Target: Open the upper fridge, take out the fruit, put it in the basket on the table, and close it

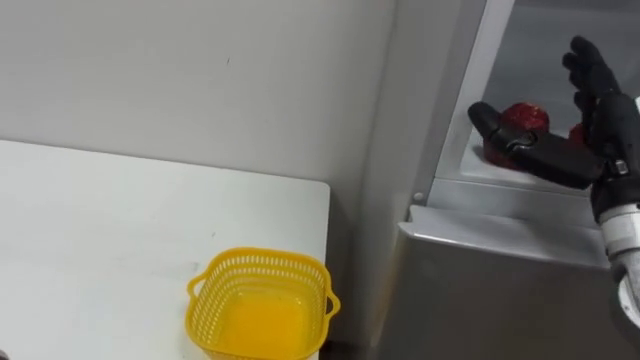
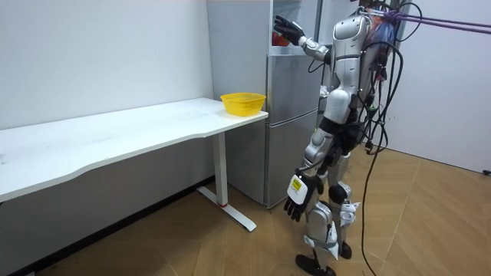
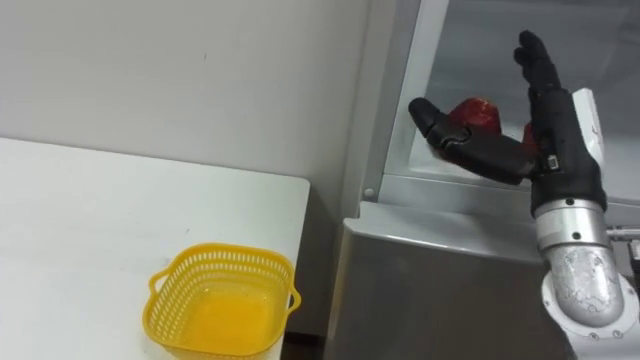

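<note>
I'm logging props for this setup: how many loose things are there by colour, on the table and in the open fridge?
Yellow: 1, the basket on the white table.
Red: 2, the items in the upper fridge, one just beyond the open right hand; the other partly hidden behind the hand.
Total: 3

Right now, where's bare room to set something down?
The white table is bare left of and behind the yellow basket, up to the wall. Crowded: the fridge shelf, where the right hand stands beside the red items.
</note>
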Available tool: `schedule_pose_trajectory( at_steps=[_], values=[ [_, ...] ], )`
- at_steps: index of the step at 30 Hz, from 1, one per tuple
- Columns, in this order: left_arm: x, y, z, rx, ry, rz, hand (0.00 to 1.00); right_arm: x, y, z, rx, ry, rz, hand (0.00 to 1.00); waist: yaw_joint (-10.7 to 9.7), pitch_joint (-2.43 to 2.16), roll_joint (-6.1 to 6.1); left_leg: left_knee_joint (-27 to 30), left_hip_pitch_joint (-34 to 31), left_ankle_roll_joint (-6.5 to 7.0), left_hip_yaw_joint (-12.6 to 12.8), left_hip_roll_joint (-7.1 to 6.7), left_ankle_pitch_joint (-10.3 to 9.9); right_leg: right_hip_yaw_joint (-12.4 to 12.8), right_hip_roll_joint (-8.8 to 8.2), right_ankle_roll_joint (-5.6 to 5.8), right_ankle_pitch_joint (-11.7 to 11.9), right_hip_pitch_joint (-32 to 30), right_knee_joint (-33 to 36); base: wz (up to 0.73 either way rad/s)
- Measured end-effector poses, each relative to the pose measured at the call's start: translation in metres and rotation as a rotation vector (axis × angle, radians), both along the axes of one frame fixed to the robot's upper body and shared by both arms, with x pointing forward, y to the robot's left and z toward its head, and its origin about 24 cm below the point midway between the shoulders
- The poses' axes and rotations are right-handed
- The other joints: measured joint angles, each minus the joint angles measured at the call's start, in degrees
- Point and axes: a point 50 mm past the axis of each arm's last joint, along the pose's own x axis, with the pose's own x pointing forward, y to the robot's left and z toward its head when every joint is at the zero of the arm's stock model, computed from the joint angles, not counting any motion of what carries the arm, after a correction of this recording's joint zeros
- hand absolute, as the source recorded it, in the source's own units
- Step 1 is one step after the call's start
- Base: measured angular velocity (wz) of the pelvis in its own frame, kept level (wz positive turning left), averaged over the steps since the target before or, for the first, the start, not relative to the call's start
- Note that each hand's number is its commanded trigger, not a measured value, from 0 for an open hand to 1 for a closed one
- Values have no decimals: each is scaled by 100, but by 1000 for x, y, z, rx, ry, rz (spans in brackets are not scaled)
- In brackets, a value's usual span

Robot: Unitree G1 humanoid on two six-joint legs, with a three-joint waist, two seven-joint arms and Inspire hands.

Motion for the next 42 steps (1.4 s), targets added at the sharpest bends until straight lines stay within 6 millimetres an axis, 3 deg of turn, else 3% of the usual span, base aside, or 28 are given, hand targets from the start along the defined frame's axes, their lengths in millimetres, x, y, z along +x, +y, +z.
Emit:
schedule_pose_trajectory(
  at_steps=[9, 33, 39, 42],
  values=[
    [0, 1, 0, 9, 8, 6, 0, 4, 1, -4, 21, 59, 58, 0, -74, -29, -42, 27, -34, 0, -38, -3, 0, -7, -9, 0, 0, 3, 2, 1],
    [3, 2, 2, 8, 15, 11, 0, 8, -2, -14, -43, 189, 133, 0, -113, -41, -28, 166, -100, 1, -70, 10, -3, -138, -30, -16, 10, 7, 19, 1],
    [3, 5, 2, -5, 41, 21, 0, 10, -7, -20, -66, 247, 148, 0, -101, -74, -80, 170, -93, 1, -73, 12, -3, -132, -34, -16, 10, 22, 20, 0],
    [4, 5, 3, -9, 44, 21, 0, 10, -7, -22, -82, 265, 145, 0, -111, -67, -108, 166, -98, 3, -72, 11, -6, -129, -30, -20, 12, 21, 23, 0]
  ],
)
